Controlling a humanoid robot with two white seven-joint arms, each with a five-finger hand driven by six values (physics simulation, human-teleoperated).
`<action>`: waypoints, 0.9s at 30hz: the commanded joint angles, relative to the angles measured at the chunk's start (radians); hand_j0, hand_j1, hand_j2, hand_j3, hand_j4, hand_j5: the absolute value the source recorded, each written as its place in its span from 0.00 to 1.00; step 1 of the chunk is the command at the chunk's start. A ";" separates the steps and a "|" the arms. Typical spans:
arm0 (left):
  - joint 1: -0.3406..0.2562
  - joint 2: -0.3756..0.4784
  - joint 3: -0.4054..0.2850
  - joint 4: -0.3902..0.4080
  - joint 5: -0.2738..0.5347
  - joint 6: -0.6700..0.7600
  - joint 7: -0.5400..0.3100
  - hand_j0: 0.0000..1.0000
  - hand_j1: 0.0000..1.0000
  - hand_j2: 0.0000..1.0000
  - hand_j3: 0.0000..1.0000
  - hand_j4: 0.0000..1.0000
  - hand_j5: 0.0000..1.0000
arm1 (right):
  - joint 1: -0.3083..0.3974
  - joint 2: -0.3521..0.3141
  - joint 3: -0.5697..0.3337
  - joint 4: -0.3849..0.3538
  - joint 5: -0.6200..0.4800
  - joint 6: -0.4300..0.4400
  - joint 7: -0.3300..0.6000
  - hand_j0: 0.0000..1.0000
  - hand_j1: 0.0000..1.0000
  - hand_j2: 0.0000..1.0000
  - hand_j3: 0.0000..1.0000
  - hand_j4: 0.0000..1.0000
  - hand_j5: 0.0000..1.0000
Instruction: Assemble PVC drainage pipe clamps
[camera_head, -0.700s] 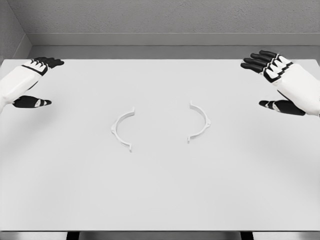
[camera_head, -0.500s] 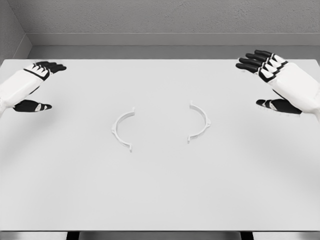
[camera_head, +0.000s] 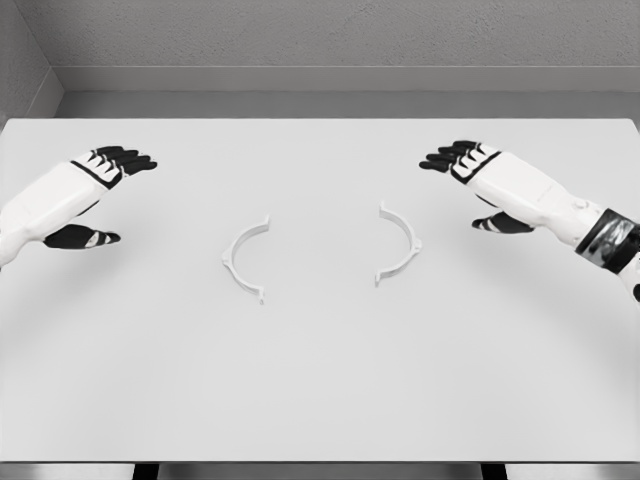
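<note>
1. Two white clamp halves lie flat near the middle of the table (camera_head: 320, 400), apart from each other, their open sides facing inward like brackets. The left half (camera_head: 243, 259) sits at about 9 o'clock from the table's centre, the right half (camera_head: 399, 243) at about 3 o'clock.
2. The left hand (camera_head: 85, 190) hovers well out at 9 o'clock of the left half, fingers extended and relaxed, thumb apart, holding nothing.
3. The right hand (camera_head: 490, 185) is near the right half, at about 2 o'clock of it, fingers likewise straight and loose, empty.
4. Handling, as a judgement: the halves look thin, light and stiff, with smooth plastic that may slide on the tabletop when nudged.
5. Lying flat, they offer little height to pinch. The best hold is probably thumb and forefinger across the arc's middle, leaving the end tabs free for mating.
6. Too hard a squeeze could flex or flick a half away.
</note>
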 joint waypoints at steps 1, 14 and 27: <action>0.000 0.000 -0.001 -0.014 0.005 0.000 0.001 1.00 1.00 1.00 1.00 1.00 1.00 | 0.000 0.034 0.004 0.024 -0.005 0.001 0.000 1.00 1.00 1.00 1.00 1.00 1.00; -0.012 -0.112 -0.064 0.002 -0.006 0.000 0.001 1.00 1.00 1.00 1.00 1.00 1.00 | -0.048 0.059 0.122 0.076 -0.004 0.055 -0.002 1.00 1.00 1.00 1.00 1.00 1.00; -0.064 -0.139 -0.101 0.057 -0.018 0.000 0.001 1.00 1.00 1.00 1.00 1.00 1.00 | -0.058 0.082 0.128 0.111 -0.004 0.055 -0.002 1.00 1.00 1.00 1.00 1.00 1.00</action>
